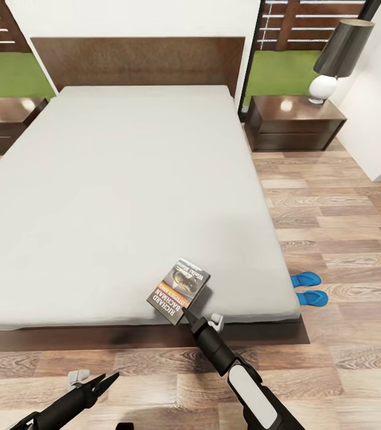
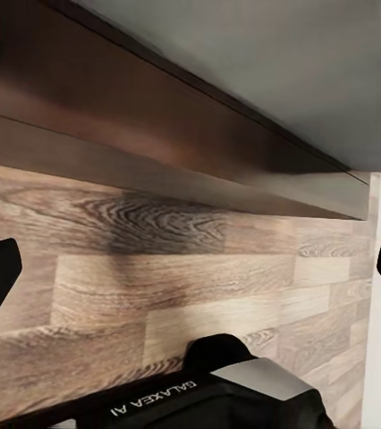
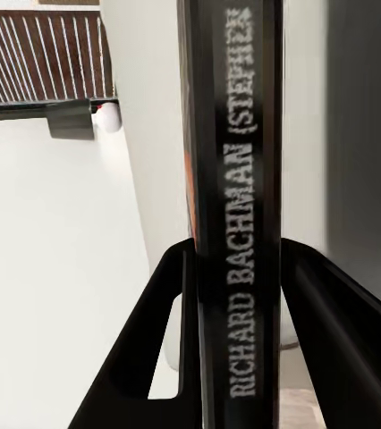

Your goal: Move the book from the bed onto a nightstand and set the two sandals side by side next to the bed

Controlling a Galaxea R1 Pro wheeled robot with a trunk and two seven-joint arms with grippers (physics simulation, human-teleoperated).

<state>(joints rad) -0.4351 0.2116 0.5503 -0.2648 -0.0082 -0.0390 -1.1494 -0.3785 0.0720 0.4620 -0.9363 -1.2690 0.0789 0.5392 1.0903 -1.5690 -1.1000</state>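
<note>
- Left nightstand (image 1: pixel 2 122): stands beside the bed (image 1: pixel 125 197), at the headboard end; its top carries no book, so this target is unused.
- Left gripper (image 1: pixel 98 385): hangs low over the wood floor (image 1: pixel 334 227), off the foot of the bed; its fingers are spread apart with nothing between them, and the wrist view looks past them to the bed's dark frame (image 2: pixel 155 116).
- Book (image 1: pixel 178 291): raised and tilted over the foot corner of the bed, no longer lying flat on the mattress; the lift looks done, the carry to a nightstand remains.
- Right gripper (image 1: pixel 189 315): at the foot edge of the bed, fingers clamped on the book's lower end; the wrist view shows the spine (image 3: pixel 235 214) pinched between both fingers (image 3: pixel 155 340).
- Sandals (image 1: pixel 308 288): two blue flip-flops lying side by side on the floor, close beside the bed near its foot corner; this part appears satisfied already.
- Right nightstand (image 1: pixel 295 122): beside the bed's headboard end, with a lamp (image 1: pixel 337 57) on it and bare top left free; judged the nearer drop point.
</note>
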